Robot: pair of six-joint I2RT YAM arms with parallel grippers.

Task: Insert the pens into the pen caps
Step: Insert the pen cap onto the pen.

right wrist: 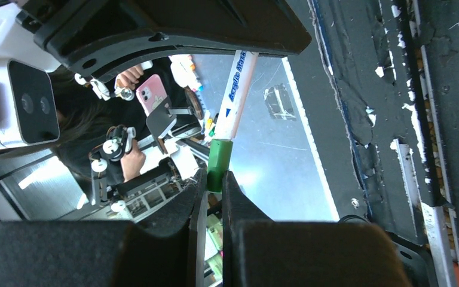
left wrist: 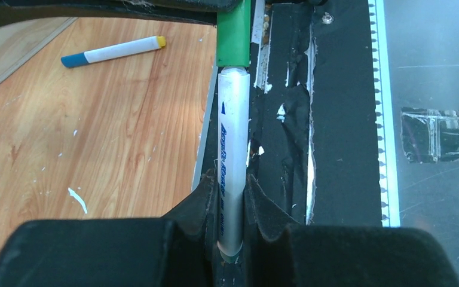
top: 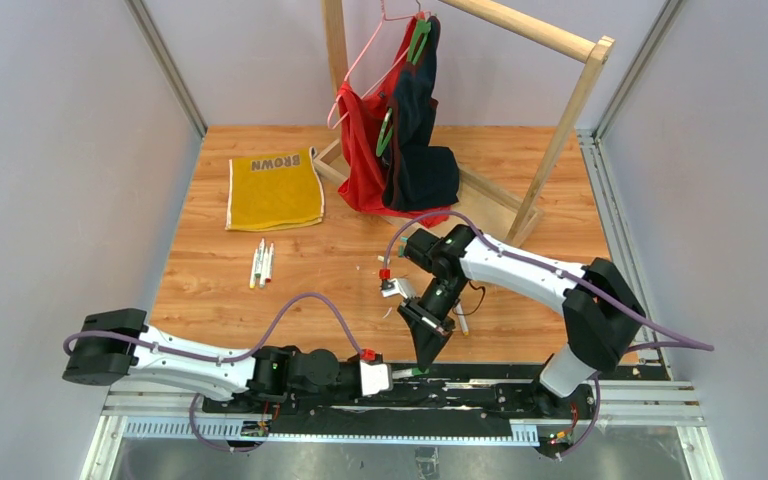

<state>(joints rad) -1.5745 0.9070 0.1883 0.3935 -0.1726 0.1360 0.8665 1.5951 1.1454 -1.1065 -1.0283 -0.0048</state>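
Wooden table, white pen, green cap

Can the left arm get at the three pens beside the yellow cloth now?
Probably not yet. The way to them looks free, but the left hand is shut on a white pen, joined to the green cap in the right hand.

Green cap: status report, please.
Left claw shut on pen. Right claw shut on green cap. Pen end at cap mouth, aligned. Nothing between.
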